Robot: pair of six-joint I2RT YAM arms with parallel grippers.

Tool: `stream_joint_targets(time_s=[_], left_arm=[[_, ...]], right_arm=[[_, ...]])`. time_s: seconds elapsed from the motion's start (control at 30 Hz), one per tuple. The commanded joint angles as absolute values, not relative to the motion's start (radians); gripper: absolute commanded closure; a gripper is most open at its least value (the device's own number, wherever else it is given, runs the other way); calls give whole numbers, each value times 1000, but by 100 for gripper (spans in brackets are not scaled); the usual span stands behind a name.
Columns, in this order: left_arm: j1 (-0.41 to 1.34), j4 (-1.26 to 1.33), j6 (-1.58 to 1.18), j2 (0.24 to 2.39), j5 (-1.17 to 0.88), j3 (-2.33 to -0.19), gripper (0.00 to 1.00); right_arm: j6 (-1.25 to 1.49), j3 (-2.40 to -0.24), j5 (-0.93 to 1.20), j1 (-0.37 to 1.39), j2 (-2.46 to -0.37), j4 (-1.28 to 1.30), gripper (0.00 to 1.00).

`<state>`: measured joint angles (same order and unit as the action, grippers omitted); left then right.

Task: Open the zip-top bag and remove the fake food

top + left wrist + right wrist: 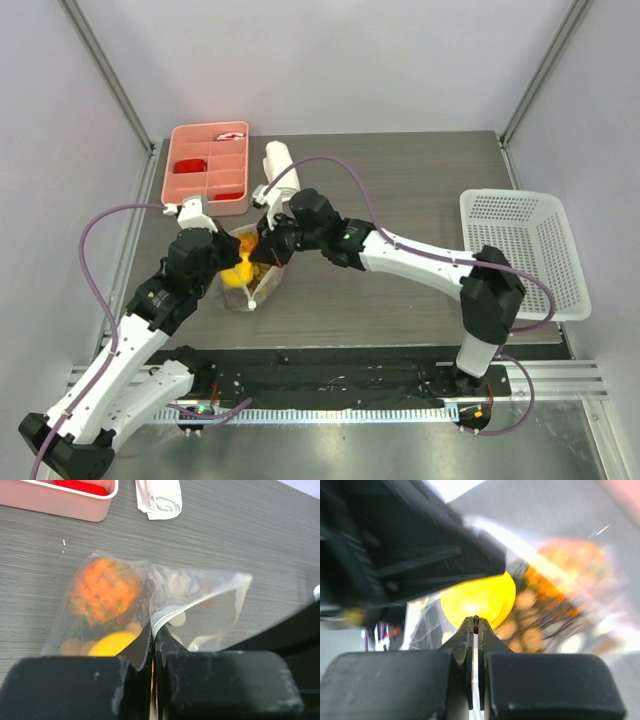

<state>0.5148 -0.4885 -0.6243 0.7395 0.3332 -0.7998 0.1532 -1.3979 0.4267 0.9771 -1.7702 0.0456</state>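
Worktop: white basket far right, pink tray back left, rolled towel just beside the tray.

Bag sits left of centre, in front of the tray, between the two claws. Food is all inside it: orange spiky fruit, yellow pear, brown balls.

Left claw is pressed together, pinching bag film near the white zip strip. Right claw is also pressed together on the pear's thin stem. The zip is parted.

Risks:
- The left grip is on thin, slick film, so a pull likely slips out of that claw or stretches the plastic.
- With the mouth open, the round pieces could roll across the worktop.
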Motion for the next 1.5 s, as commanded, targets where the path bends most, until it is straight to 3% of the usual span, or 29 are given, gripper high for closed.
stream_joint_targets(time_s=[0.0,0.37,0.53,0.67,0.8,0.87,1.03,1.27,1.47], left_arm=[[509,-479,-641,719,359,-790,100],[509,-508,-684,764,417,-793,100],[509,-506,-684,762,381,-808,100],[509,-491,-696,773,339,-813,100],[509,-483,-692,779,308,-813,100],[509,-485,-684,781,295,-818,100],[509,-502,-649,793,278,-845,100],[509,-499,-644,801,265,-857,100],[509,-495,-634,813,259,-871,100]], right_arm=[[212,-1376,249,986,-1614,-64,99],[264,-1174,-155,1017,-1252,-22,99],[261,-1169,-553,1002,-1066,181,99],[261,-1170,-808,893,-997,335,99],[348,-1120,-1018,580,-979,414,99],[368,-1080,-1028,456,-989,426,99],[416,-1087,-810,61,-1124,436,99],[437,-1183,-683,-141,-1481,499,99],[431,-1213,-535,-245,-1627,476,99]])
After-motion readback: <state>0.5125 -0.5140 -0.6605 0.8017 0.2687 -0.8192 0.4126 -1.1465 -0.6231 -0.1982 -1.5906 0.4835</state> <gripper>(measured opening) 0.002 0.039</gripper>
